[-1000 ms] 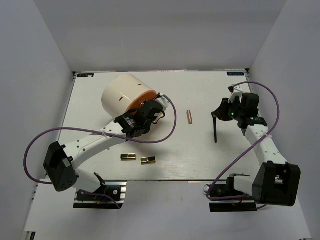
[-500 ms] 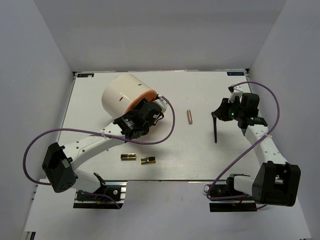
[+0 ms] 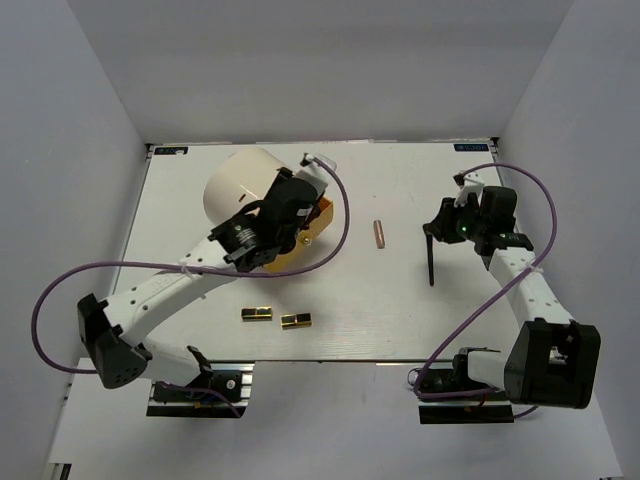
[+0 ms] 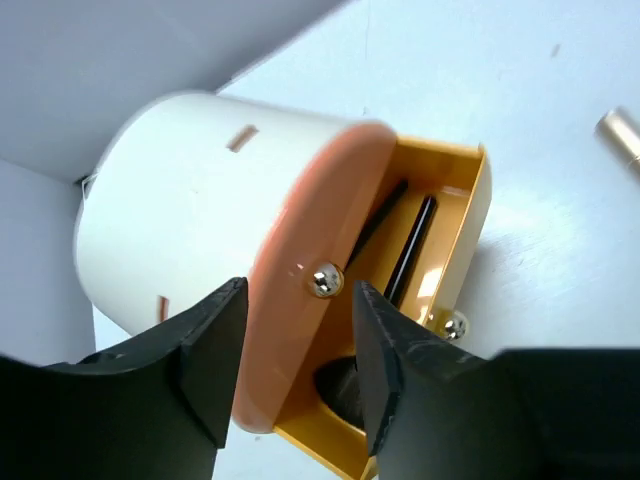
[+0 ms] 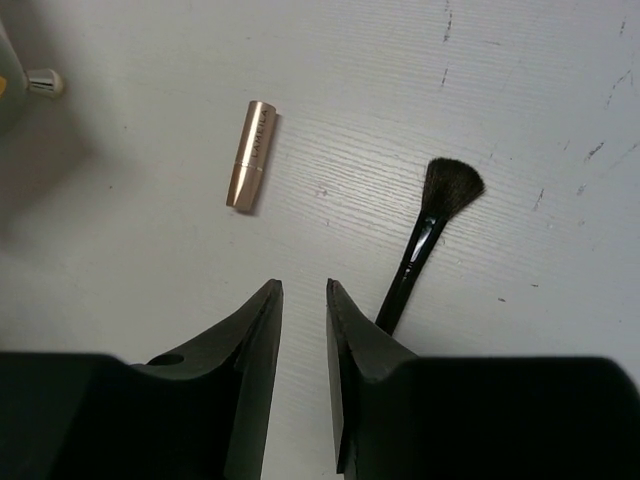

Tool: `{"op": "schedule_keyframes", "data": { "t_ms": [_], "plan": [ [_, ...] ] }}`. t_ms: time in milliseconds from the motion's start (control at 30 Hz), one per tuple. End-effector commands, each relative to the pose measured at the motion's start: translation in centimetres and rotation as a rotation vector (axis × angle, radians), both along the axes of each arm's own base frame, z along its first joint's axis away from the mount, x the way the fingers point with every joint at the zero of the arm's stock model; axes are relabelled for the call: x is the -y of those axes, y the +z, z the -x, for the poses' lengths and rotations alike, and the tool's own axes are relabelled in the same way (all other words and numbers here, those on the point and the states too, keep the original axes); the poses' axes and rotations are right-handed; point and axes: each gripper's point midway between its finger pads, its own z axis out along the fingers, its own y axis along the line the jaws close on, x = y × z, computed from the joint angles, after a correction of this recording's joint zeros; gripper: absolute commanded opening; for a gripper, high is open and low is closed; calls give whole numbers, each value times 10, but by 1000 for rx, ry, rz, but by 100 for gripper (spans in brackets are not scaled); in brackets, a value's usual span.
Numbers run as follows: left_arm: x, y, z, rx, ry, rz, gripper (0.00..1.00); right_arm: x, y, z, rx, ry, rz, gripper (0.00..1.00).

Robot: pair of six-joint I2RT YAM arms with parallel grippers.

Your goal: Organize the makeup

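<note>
The cream cylinder (image 3: 232, 190) with the orange face (image 4: 300, 300) lies at the far left. A yellow drawer (image 4: 468, 210) stands open from it, with slim black brushes (image 4: 408, 252) inside. My left gripper (image 4: 295, 330) is open; its fingers straddle the edge of the orange face and a silver knob (image 4: 325, 281). In the top view it (image 3: 300, 215) hangs over the drawer (image 3: 320, 222). A rose-gold lipstick (image 3: 379, 234) lies mid-table. A black brush (image 5: 425, 235) lies beside my right gripper (image 5: 303, 285), which is slightly open and empty. Two gold-and-black cases (image 3: 256, 314) (image 3: 295, 321) lie near the front.
The lipstick also shows in the right wrist view (image 5: 250, 155) and at the edge of the left wrist view (image 4: 620, 135). The brush (image 3: 430, 258) lies on the table's right half. White walls close in the table on three sides. Purple cables loop from both arms.
My left arm has lifted and turned over the cylinder's front, and the yellow drawer now shows open there. The right arm has not moved.
</note>
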Motion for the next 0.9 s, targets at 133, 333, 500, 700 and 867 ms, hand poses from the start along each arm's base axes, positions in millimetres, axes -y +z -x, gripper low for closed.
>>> {"op": "schedule_keyframes", "data": {
  "t_ms": [133,333,500,700,867],
  "plan": [
    [-22,74,32,72,61,472,44,14,-54,6,-228,-9,109,41],
    [-60,53,74,9,177,751,73,28,-81,8,-300,-40,206,43],
    [-85,36,95,-18,240,831,77,22,-95,7,-318,-15,263,44],
    [-99,24,105,-36,278,858,78,27,-113,-1,-334,-37,327,44],
    [-103,15,110,-49,292,877,79,32,-124,-7,-353,-73,377,44]
  ]
}}
